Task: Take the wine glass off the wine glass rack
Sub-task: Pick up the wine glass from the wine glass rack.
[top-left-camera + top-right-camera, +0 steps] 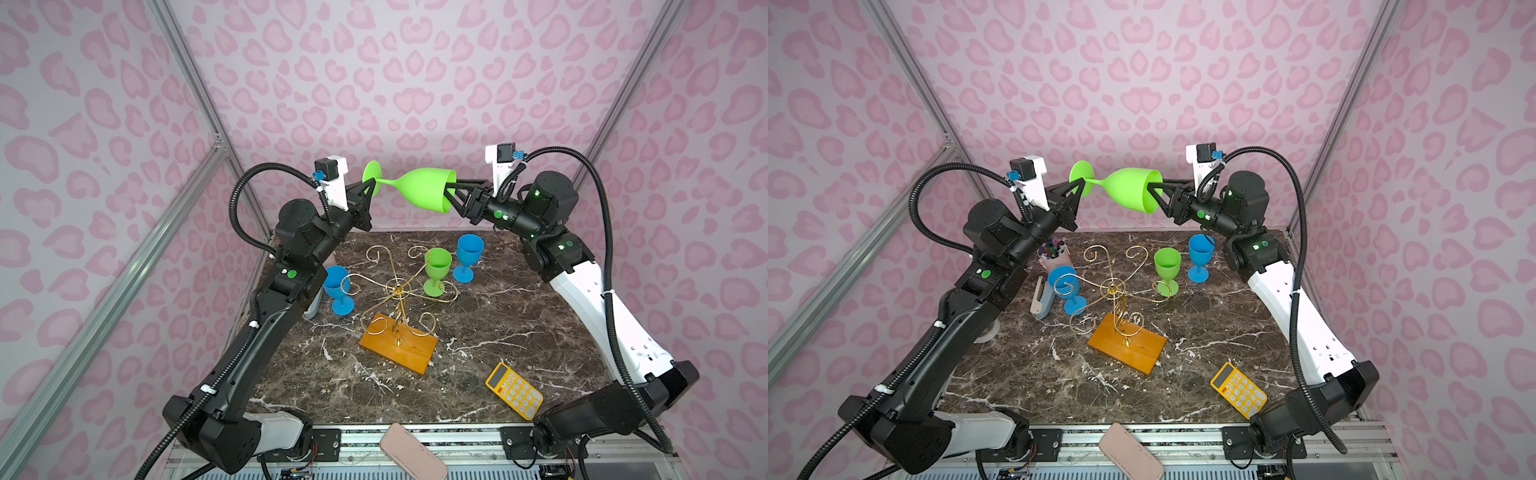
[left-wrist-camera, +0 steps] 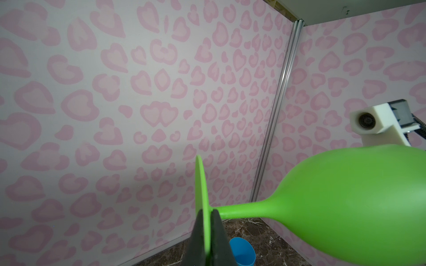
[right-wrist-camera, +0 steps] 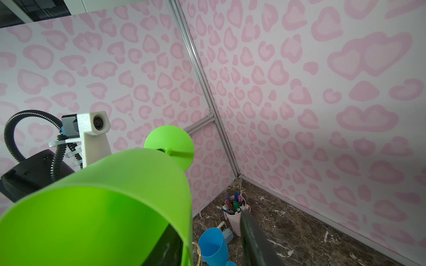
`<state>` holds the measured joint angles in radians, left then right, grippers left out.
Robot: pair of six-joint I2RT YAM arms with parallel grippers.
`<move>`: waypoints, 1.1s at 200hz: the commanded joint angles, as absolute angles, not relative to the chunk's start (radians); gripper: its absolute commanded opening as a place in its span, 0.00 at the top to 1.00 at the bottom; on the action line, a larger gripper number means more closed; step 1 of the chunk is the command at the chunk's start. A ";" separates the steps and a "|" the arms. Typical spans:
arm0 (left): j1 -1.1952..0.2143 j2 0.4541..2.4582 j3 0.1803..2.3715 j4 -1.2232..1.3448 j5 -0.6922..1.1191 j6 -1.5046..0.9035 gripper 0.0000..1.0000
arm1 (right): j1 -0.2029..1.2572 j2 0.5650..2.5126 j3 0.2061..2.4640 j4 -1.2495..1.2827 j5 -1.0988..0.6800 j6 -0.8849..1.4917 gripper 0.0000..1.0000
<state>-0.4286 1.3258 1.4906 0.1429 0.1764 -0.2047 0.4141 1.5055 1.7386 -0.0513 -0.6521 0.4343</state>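
**Fig.** Bright green wine glass [image 1: 424, 191] [image 1: 1129, 189] lies horizontal in mid-air, high over the 12 o'clock edge of the marble table [image 1: 498, 324], well apart from the wine glass rack [image 1: 395, 349] [image 1: 1127, 347].

- **L gripper** [image 1: 368, 193] [image 2: 208, 213]: pinches the glass's flat foot, one finger pressed on each face of the disc (left wrist view).
- **R gripper** [image 1: 453, 189] [image 1: 1156, 189]: at the glass's mouth, jaws spread. One finger sits inside the bowl and the other outside, w/ a clear gap to the wall in the right wrist view.
- **Rack:** gold wire, scroll arms, orange-brown wood base, approx. table centre.
- **Around the rack, all upright:**
  - blue goblet [image 1: 337, 286] at 9 o'clock
  - small green goblet [image 1: 437, 264] at 2 o'clock
  - 2nd blue goblet [image 1: 469, 251] just beyond the green one
- **Yellow calculator** [image 1: 514, 390]: at 4 o'clock.
- **Pen cup** [image 1: 1052, 253]: at 10 o'clock.
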 commanded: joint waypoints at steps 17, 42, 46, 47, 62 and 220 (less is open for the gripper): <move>-0.430 1.318 1.497 0.169 0.198 -0.210 0.96 | 0.430 1.541 1.776 -0.083 -0.664 0.437 0.77; -0.430 1.313 1.496 0.169 0.195 -0.206 0.96 | 0.438 1.542 1.783 -0.091 -0.667 0.440 0.88; -0.430 1.315 1.496 0.170 0.193 -0.207 0.96 | 0.439 1.542 1.785 -0.094 -0.667 0.438 0.90; -0.430 1.315 1.496 0.169 0.193 -0.206 0.97 | 0.438 1.542 1.786 -0.096 -0.667 0.439 0.90; -0.430 1.314 1.494 0.173 0.192 -0.206 0.97 | 0.438 1.541 1.796 -0.112 -0.664 0.439 0.98; -0.428 1.006 1.317 0.196 -0.062 0.080 0.01 | 0.100 1.439 1.944 -0.970 -0.288 0.081 1.00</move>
<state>-0.4305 1.0817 1.3594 0.1516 0.0242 -0.0235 0.1139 1.4334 1.9350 -0.6800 -0.4503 0.2447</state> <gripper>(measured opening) 0.995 0.049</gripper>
